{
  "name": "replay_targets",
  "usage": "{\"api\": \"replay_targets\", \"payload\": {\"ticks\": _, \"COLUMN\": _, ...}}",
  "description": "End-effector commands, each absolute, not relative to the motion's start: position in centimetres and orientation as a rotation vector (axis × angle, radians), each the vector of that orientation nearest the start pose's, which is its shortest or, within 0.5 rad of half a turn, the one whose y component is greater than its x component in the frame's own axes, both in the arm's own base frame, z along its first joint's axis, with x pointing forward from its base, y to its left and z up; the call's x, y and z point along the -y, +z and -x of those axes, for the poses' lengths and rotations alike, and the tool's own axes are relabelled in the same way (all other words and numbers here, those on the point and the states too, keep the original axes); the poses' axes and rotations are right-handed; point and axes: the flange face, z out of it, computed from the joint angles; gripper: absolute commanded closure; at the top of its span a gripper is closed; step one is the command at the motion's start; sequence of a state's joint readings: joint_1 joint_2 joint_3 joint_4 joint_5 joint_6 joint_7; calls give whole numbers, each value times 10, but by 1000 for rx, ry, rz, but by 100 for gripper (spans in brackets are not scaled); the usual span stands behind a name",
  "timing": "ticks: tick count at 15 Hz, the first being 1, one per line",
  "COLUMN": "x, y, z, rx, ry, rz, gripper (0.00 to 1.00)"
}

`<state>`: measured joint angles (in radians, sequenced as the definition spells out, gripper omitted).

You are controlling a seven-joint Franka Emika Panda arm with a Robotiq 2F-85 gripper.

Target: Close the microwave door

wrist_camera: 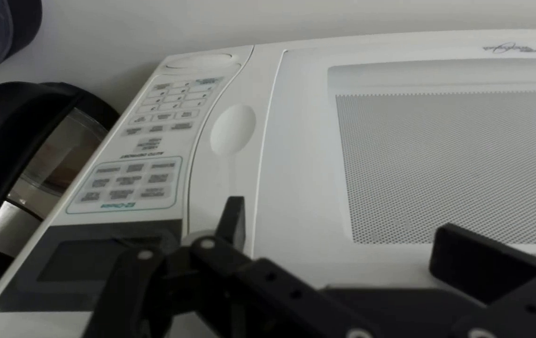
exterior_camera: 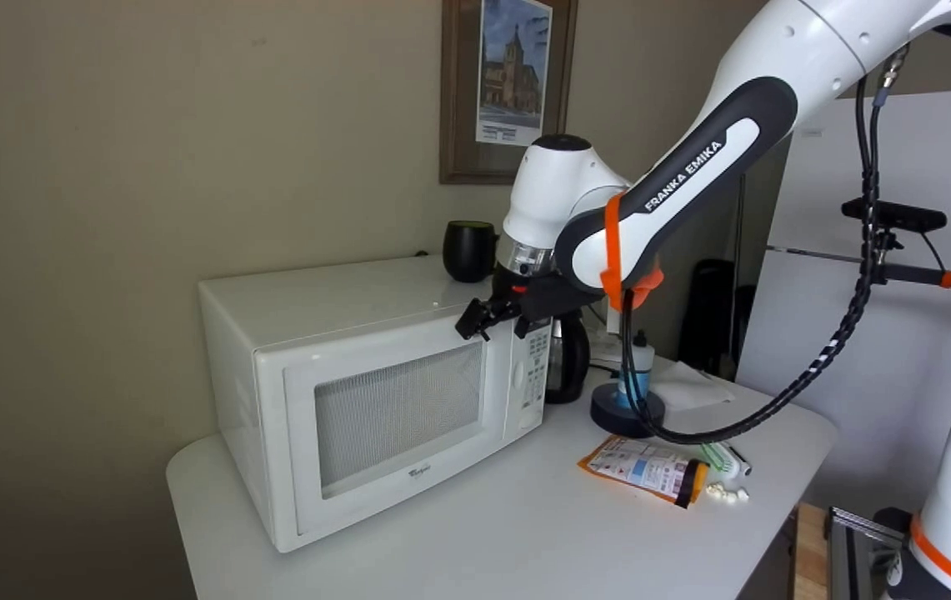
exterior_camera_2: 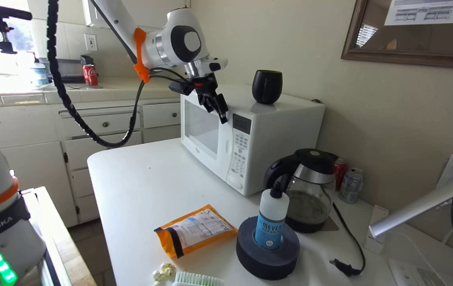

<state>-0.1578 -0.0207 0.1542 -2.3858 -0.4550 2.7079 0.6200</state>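
Observation:
A white microwave (exterior_camera: 233, 400) stands on the table and shows in both exterior views (exterior_camera_2: 286, 131). Its door (exterior_camera: 496, 417) has a mesh window and lies flush with the front, looking shut. In the wrist view the door (wrist_camera: 296, 141) fills the right side, beside the keypad panel (wrist_camera: 155, 117). My gripper (exterior_camera: 495, 327) is open and empty at the top front edge of the microwave, near the door's panel-side end. Its two fingers are spread wide in the wrist view (wrist_camera: 343, 232). I cannot tell whether a fingertip touches the door.
A black mug (exterior_camera_2: 267, 86) stands on top of the microwave, close to the gripper. A kettle (exterior_camera_2: 309, 190) stands beside the panel side. A soap bottle (exterior_camera_2: 270, 218) in a dark roll (exterior_camera_2: 268, 266) and an orange packet (exterior_camera_2: 198, 230) are on the table (exterior_camera_2: 139, 178).

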Motion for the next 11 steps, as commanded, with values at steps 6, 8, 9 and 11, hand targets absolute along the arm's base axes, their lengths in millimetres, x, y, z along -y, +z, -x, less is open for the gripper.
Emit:
{"api": "replay_targets", "payload": {"ticks": 6, "x": -52, "y": 363, "z": -430, "rx": -63, "ry": -145, "rz": 3075, "gripper": 0}}
{"api": "replay_targets", "payload": {"ticks": 8, "x": -52, "y": 365, "z": -405, "rx": -23, "ry": 66, "rz": 3096, "gripper": 0}}
{"api": "replay_targets", "payload": {"ticks": 9, "x": -49, "y": 376, "z": -396, "rx": -55, "ry": 132, "rz": 3155, "gripper": 0}}
{"api": "replay_targets", "payload": {"ticks": 11, "x": -54, "y": 373, "z": -416, "rx": -55, "ry": 63, "rz": 3129, "gripper": 0}}
